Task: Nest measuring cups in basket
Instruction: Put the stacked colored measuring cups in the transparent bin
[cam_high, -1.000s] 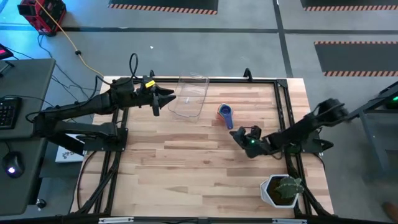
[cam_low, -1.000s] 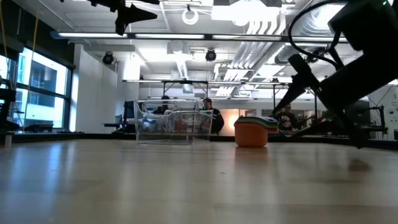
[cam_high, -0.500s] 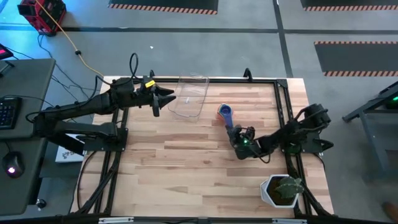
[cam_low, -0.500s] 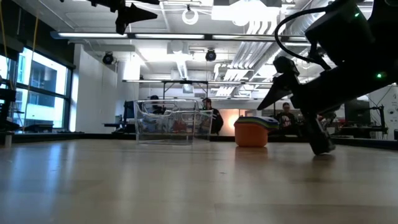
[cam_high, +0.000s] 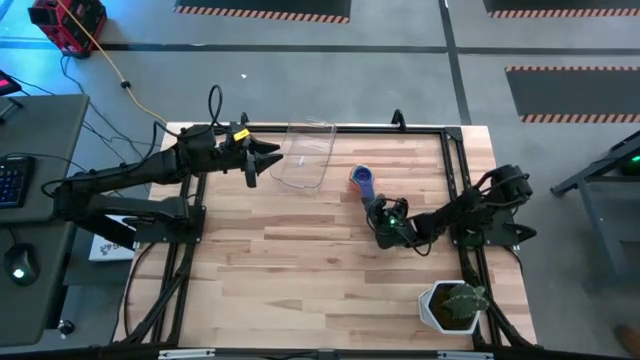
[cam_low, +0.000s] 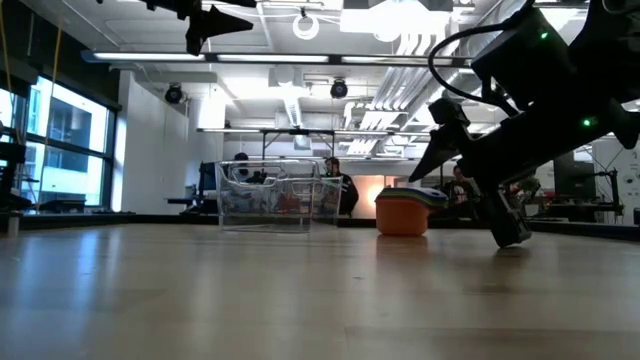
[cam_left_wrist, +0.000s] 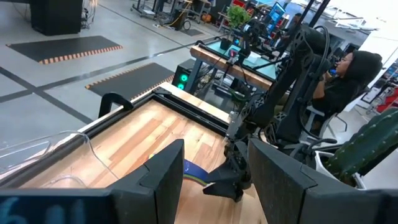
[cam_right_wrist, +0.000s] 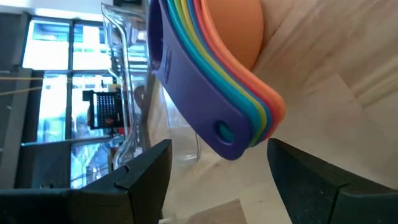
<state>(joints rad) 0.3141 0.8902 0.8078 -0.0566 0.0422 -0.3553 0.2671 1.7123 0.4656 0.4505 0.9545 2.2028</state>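
Observation:
The measuring cups (cam_high: 362, 181) stand nested in one stack on the bare table, right of the basket. The orange cup is outermost and a purple-blue one on top, and their stacked handles (cam_right_wrist: 217, 118) point toward my right gripper. The stack also shows in the low view (cam_low: 403, 213). The clear basket (cam_high: 308, 152) rests on the table at the far middle. My right gripper (cam_high: 377, 209) is open and low over the table. Its fingers (cam_right_wrist: 147, 173) stand on either side of the handles' free end without touching. My left gripper (cam_high: 272, 155) is open and empty, held in the air left of the basket.
A white pot with a green plant (cam_high: 452, 306) stands at the near right corner. The black frame rail (cam_high: 455, 170) runs along the table's right edge. People sit in the room beyond the table (cam_left_wrist: 348, 74).
My right gripper has gone down close to the table top and toward the far-left, up to the handles of the cup stack. It stays open. The cups and the basket have not moved.

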